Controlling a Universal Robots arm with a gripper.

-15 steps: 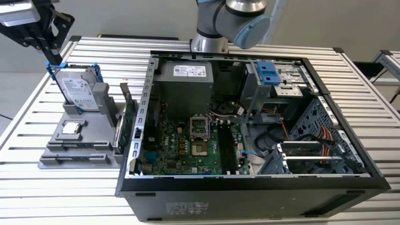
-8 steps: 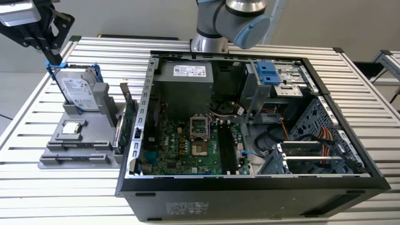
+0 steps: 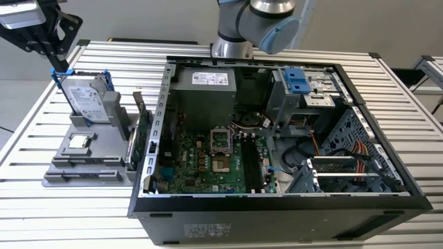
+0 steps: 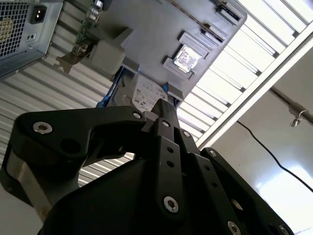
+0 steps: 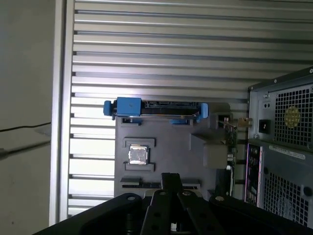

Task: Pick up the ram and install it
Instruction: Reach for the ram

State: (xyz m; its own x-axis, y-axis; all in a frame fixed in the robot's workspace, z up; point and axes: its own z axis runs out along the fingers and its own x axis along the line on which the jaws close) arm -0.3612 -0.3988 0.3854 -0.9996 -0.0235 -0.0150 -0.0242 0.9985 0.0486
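My black gripper [image 3: 64,68] hangs at the exterior view's far left, above the top corner of the blue-clipped hard drive [image 3: 90,101]. Its fingers [image 5: 171,180] look pressed together with nothing between them. Below stands the grey parts holder [image 3: 66,155]. A thin dark strip that looks like the ram [image 5: 139,185] lies in the holder's long slot, partly behind my fingers in the first wrist view, and shows as a dark line [image 3: 74,178] in the exterior view. The open computer case [image 3: 387,205] holds the motherboard [image 3: 207,166] with its long memory slots [image 3: 249,166].
A green expansion card [image 3: 138,140] stands on edge between the holder and the case wall. A small silver chip [image 5: 138,155] sits in a pocket of the holder. The arm's base [image 3: 232,46] rises behind the case. Slatted table [image 3: 41,218] lies all around.
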